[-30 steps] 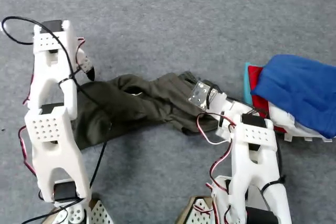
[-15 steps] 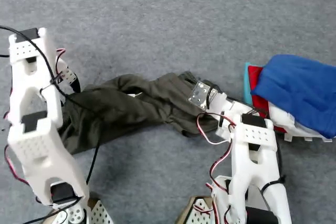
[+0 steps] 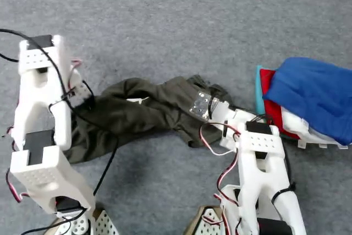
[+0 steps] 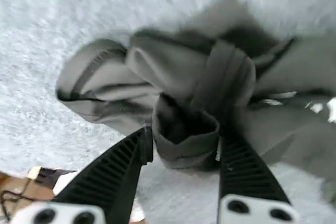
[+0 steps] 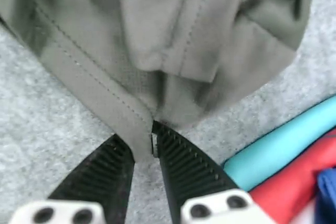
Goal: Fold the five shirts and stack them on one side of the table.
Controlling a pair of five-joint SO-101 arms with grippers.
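Observation:
A dark olive shirt [image 3: 143, 114] lies crumpled across the middle of the grey table [image 3: 176, 31]. My left gripper [image 3: 87, 96] is at its left end. In the left wrist view it [image 4: 184, 140] is part open around a bunched fold of the shirt [image 4: 173, 72] that fills the space between its fingers. My right gripper [image 3: 197, 102] is at the shirt's right end. The right wrist view shows it [image 5: 154, 129] shut on the stitched hem of the shirt [image 5: 157, 35]. A stack of shirts sits at the right edge, with a blue shirt [image 3: 313, 97] on top.
Under the blue shirt lie a red shirt [image 3: 268, 83], a teal shirt [image 3: 258, 89] and a white one [image 3: 308, 130]. The teal shirt [image 5: 278, 150] and red shirt [image 5: 299, 182] are close beside my right gripper. Bare grey table stretches behind and in front of the olive shirt.
My left arm swung out to the left, then came back right and lower, and the shirt's left end shifted with it. My right gripper moved slightly left with the hem.

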